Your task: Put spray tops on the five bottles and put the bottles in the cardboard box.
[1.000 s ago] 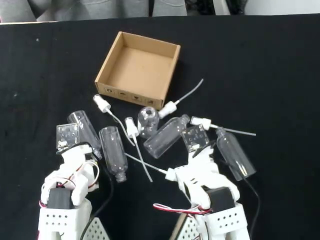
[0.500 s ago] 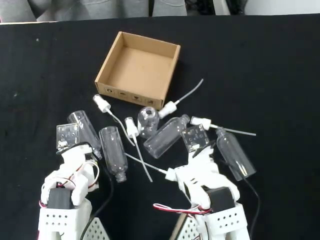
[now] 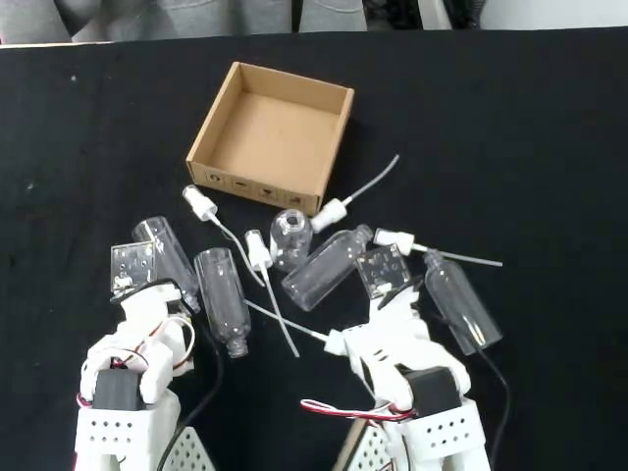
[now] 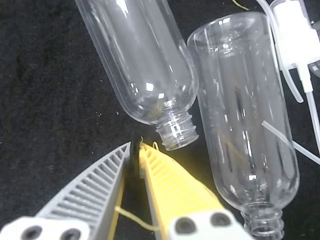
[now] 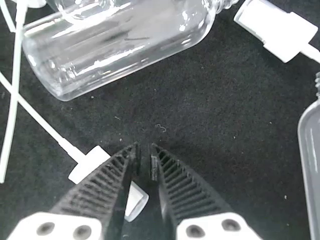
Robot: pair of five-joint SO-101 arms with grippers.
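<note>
High view: five bare-necked bottles outside the box, both claws clenched on nothing

The cardboard box (image 3: pixel 273 132) sits open-topped toward the far side of the black table (image 3: pixel 530 118), its floor bare. All five bottles are outside it, nearer the arms, with their necks uncovered. The outer left bottle (image 3: pixel 163 251) lies just beside the left arm's wrist. The second bottle (image 3: pixel 223 297) lies next to it, its neck pointing back toward the arms. The upright bottle (image 3: pixel 290 237) stands neck-up near the box's near wall. The middle bottle (image 3: pixel 327 267) lies slanted just beside it, and the right bottle (image 3: pixel 461 302) lies close to the right arm's wrist.

Five spray tops lie loose, each trailing a thin tube. The left spray top (image 3: pixel 200 204) and the box-side spray top (image 3: pixel 331 213) are near the box's front wall. The central spray top (image 3: pixel 258 250) lies between the second bottle and the upright bottle. The right spray top (image 3: pixel 392 238) is beyond the right arm's wrist, and the near spray top (image 3: pixel 337 341) is close against the right arm.

The left gripper (image 4: pixel 135 147) has its grey and yellow fingers drawn almost tip to tip, gripping nothing. The outer left bottle's threaded neck lies just past the tips. The right gripper (image 5: pixel 144 150) is likewise clenched to a sliver over bare table, holding nothing. The near spray top lies partly under one of its fingers.
</note>
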